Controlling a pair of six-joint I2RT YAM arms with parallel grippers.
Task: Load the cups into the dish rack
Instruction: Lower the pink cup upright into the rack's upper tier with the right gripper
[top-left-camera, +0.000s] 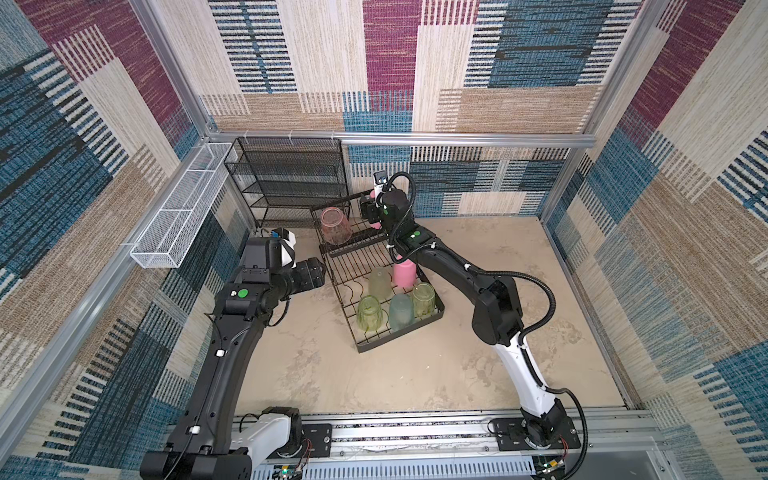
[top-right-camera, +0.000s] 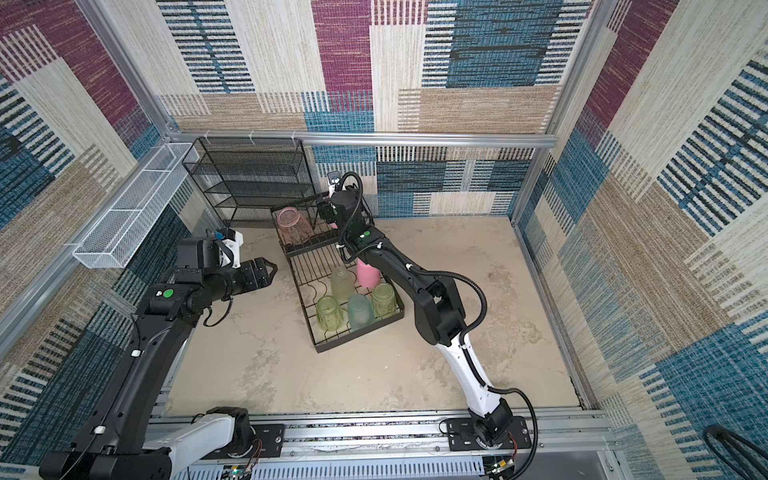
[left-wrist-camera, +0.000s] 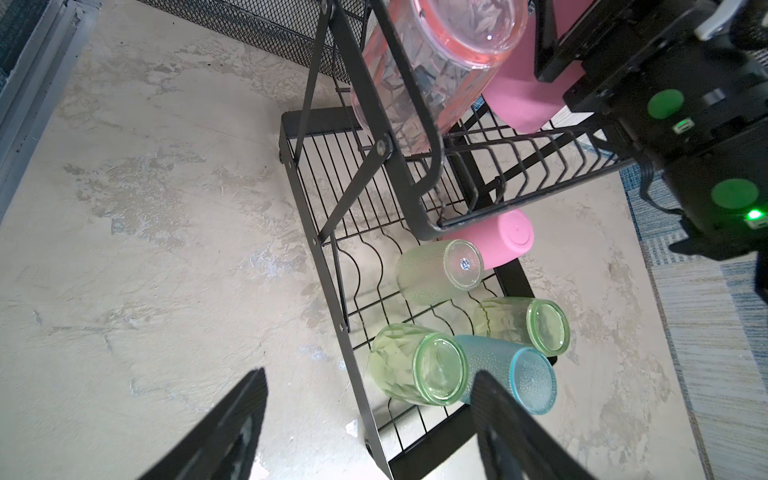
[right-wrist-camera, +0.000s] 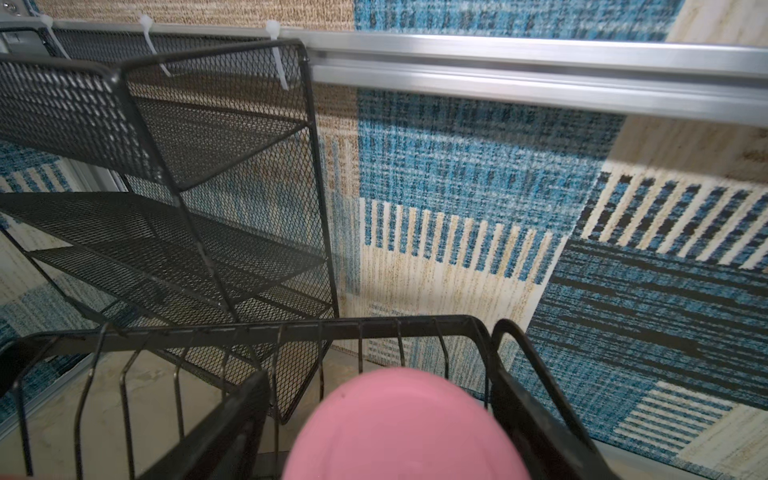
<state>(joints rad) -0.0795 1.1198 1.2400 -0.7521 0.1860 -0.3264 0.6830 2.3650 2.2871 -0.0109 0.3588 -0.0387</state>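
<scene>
1. Dish rack (top-left-camera: 399, 337) sits mid-surface (top-left-camera: 519, 340), w/ black mesh shelf (top-left-camera: 286, 178) just behind it. Every cup in view is in the rack.
2. Lower tier: 3 yellow-green cups (left-wrist-camera: 419, 370) (left-wrist-camera: 440, 274) (left-wrist-camera: 523, 324), teal cup (left-wrist-camera: 528, 378), lower pink cup (left-wrist-camera: 498, 237). All are mouth-down. Left wrist view shows their bases clearly. In both top views the right arm covers part of the lower pink cup.
3. Upper tier: reddish-pink cup (top-left-camera: 336, 226), base up.
4. Upper pink cup (right-wrist-camera: 399, 428): both top views give only slivers behind the right wrist. Left wrist view shows its side, mouth down at the upper-tier wires, next to the reddish-pink cup. Can't tell if it's fully seated.
5. Right hand (right-wrist-camera: 380, 357): fingers show best in right wrist view. They're apart, straddling the upper pink cup's base. There's a gap on one side, other side too close to call. Doesn't look clamped.
6. Left hand (top-right-camera: 270, 271): fingers apart, nothing between. It hovers over bare surface just beside the rack's left edge, pointing at it.
7. White mesh trough (top-left-camera: 183, 208) on the left wall rail shows in top views only.
</scene>
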